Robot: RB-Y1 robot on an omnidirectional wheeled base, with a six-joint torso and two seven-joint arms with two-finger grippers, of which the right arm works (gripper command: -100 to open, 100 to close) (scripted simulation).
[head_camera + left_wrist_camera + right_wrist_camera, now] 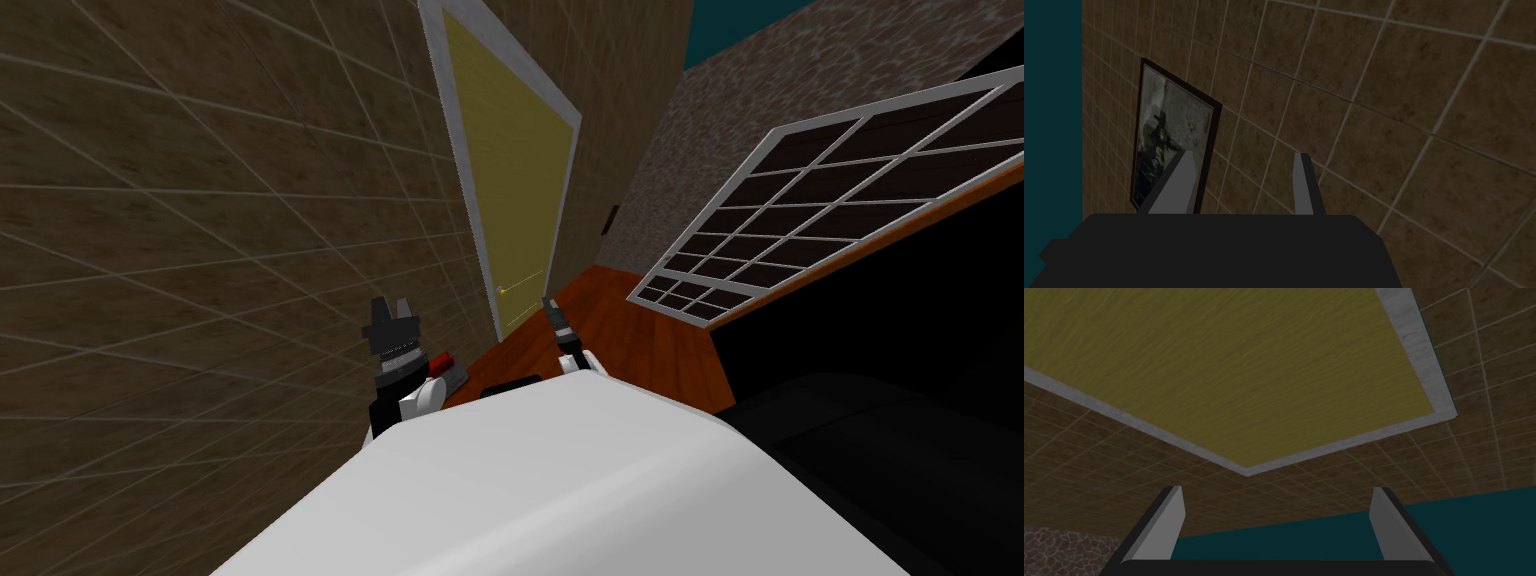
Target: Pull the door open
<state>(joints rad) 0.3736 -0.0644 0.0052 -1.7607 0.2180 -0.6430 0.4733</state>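
My right gripper [1278,500] is the nearer one, its fingers spread wide and empty, facing the olive-yellow door [512,170], which is shut in its grey frame [478,230]. The small pale speck low on the door, probably the handle [502,290], lies just ahead and left of it. My left gripper [1244,162] is beside the wall, also spread.

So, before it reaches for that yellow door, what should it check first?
1. Door shut in its grey frame: ok, the door looks flush.
2. Handle spotted: ok, a small handle shows near the door's edge.
3. Right claw open: ok.
4. Right claw on the handle: not ok, nothing sits in its grip.
5. Left claw clear of the door: ok, open, off to the side.
6. Hinge side: cannot tell.
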